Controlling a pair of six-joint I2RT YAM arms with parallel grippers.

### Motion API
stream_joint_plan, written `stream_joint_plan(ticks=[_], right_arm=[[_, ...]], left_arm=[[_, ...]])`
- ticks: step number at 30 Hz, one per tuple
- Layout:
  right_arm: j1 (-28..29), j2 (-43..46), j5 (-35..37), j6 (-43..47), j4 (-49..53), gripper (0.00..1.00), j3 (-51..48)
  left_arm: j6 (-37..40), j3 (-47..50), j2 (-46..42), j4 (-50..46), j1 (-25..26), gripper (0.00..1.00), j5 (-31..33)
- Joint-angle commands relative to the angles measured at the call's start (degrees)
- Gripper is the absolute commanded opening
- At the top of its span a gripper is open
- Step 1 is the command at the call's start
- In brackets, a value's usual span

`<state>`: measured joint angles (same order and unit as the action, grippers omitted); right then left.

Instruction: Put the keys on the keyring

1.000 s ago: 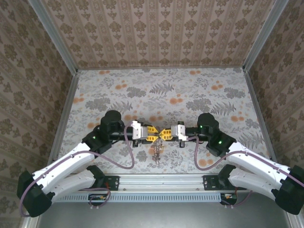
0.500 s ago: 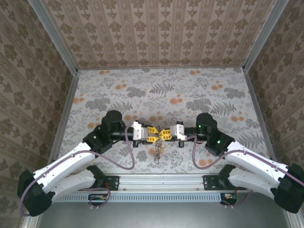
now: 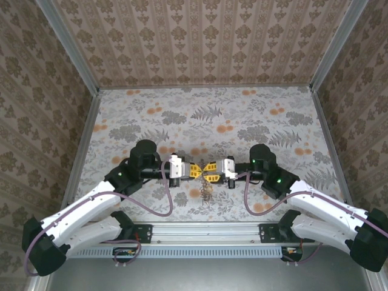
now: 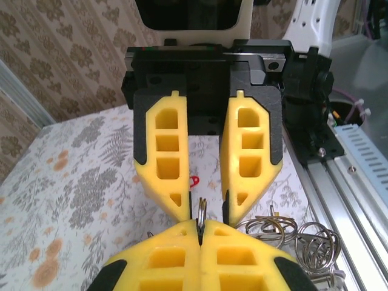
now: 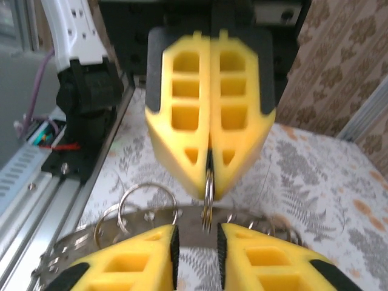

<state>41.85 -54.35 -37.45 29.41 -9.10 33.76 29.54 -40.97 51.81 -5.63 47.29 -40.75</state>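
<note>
The two arms meet nose to nose over the near middle of the floral-covered table (image 3: pixel 242 115). The left gripper (image 3: pixel 197 171) and the right gripper (image 3: pixel 209 169) stand tip to tip.

In the left wrist view, the left gripper (image 4: pixel 199 225) has its yellow fingers pressed flat together. They pinch the rim of the keyring (image 4: pixel 200 208), which stands upright and edge-on above the seam. Facing it, the right gripper (image 4: pixel 207 212) has its two fingers parted. The ring's edge sits in the gap between their tips, and I cannot tell whether either finger touches it.

The right wrist view agrees (it is somewhat blurred). The left gripper (image 5: pixel 210 176) is closed on the keyring (image 5: pixel 208 194). The right gripper (image 5: pixel 197 233) has a clear slot between its fingers, with the ring hanging in line with that slot.

A tangle of thin wire rings (image 4: pixel 276 225) lies just right of the left fingers, and in the top view it shows as a small grey bunch (image 3: pixel 206 190) right beneath the fingertips. Whether the bunch hangs or rests on the cloth I cannot tell.

A curved metal strip (image 5: pixel 121 227) runs across behind the right fingers, near more rings. A red key head (image 4: pixel 194 180) peeks out on the cloth between the right gripper's fingers.
</note>
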Motion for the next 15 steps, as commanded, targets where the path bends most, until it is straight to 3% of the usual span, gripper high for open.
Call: stream_joint_plan(ticks=[1,15], right_arm=[[-0.3,1.1,3.1,4.1,9.4,0.29,3.0],[-0.1,-4.4,-0.6,1.9,11.8,0.26,7.2]], left_arm=[[5.0,-3.2,0.2,-6.9,0.4,0.0,2.7],[6.2,-5.6,3.9,-11.2,0.8,0.0,6.5]])
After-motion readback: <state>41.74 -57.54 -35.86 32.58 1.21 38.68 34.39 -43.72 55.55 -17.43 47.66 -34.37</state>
